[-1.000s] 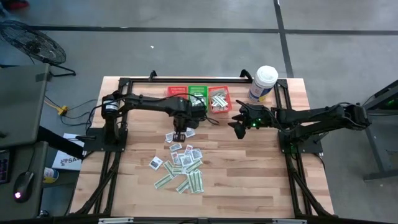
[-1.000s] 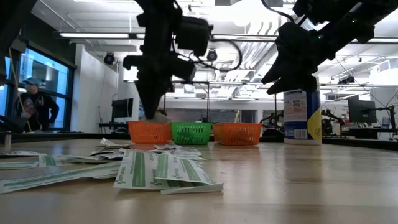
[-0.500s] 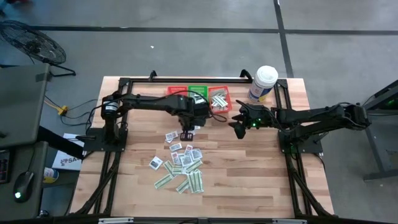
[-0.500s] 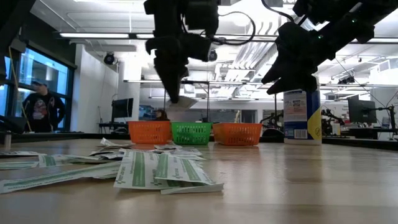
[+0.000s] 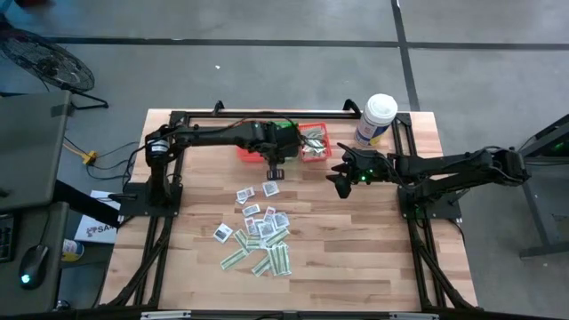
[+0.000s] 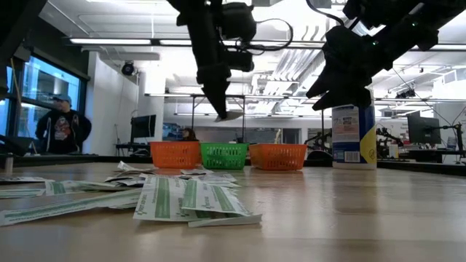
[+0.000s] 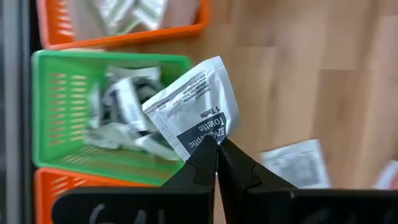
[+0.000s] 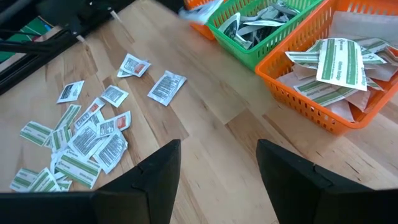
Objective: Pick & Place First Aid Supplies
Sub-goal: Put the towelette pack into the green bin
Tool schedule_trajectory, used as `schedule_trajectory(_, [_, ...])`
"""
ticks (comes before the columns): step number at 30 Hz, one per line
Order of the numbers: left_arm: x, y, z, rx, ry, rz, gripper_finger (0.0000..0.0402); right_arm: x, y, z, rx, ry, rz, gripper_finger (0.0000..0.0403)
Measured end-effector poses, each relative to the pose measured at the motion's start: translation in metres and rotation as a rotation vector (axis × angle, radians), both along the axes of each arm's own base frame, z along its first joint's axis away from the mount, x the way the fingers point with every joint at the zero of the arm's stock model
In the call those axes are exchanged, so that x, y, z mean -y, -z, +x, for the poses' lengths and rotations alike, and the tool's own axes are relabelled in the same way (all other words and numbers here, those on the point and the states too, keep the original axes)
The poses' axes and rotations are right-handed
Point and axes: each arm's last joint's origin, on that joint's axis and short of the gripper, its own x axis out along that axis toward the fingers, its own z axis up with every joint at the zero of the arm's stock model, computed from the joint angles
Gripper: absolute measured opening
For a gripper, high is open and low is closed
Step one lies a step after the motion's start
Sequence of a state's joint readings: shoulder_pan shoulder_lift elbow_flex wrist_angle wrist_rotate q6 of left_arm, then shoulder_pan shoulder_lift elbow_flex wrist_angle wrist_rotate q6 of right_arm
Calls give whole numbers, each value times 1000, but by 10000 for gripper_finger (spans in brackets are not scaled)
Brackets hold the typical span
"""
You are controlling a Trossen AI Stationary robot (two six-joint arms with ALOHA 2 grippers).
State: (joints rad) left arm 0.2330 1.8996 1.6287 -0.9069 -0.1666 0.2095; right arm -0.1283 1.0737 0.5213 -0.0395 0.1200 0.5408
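My left gripper (image 5: 275, 170) hangs above the table just in front of the green basket (image 7: 106, 112) and is shut on a squarish white packet with dark print (image 7: 196, 106). The low view shows that packet (image 6: 231, 114) high over the baskets. Many more first aid supplies (image 5: 260, 236) lie flat in a loose pile on the wood at the table's middle. An orange basket (image 5: 313, 142) right of the green one holds green-and-white strips. My right gripper (image 5: 340, 182) waits open, up off the table, right of the baskets. My left gripper pinches the packet between its two fingertips (image 7: 231, 163) at one edge, by the dark printed band (image 7: 210, 138). The fingers come from above, pointing steeply down. The packet sticks out past the fingertips, lifted clear of the table.
A white tub with a blue label (image 5: 377, 118) stands at the far right. A second orange basket (image 7: 93, 186) sits left of the green one. Single white packets (image 8: 166, 86) lie between pile and baskets. Bare wood spreads to the right (image 5: 373, 240). A person (image 6: 62, 127) stands beyond the table.
My left gripper has risen and gone toward the table's far edge and a little right, from over the pile to the green basket, tipping less steeply. It stays shut, and the white packet has gone with it, clear of the table.
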Motion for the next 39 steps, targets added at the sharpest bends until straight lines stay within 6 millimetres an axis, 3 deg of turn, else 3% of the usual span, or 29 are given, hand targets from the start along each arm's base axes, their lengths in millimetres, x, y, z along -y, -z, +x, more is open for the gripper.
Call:
schedule_trajectory(10, [-58,-2,-11,83,-88,-12,0,0,0,0,-3,4,-14,204])
schedule_trajectory(17, [-89,14,-13,158,-250,-160,0,1,0,0,-3,21,-17,204])
schedule_trajectory(27, [-99,36,-9,135,-282,-231,18,2,0,0,-1,52,-22,204])
schedule_trajectory(39, [-99,38,-9,128,-284,-231,122,1,0,0,8,53,13,204])
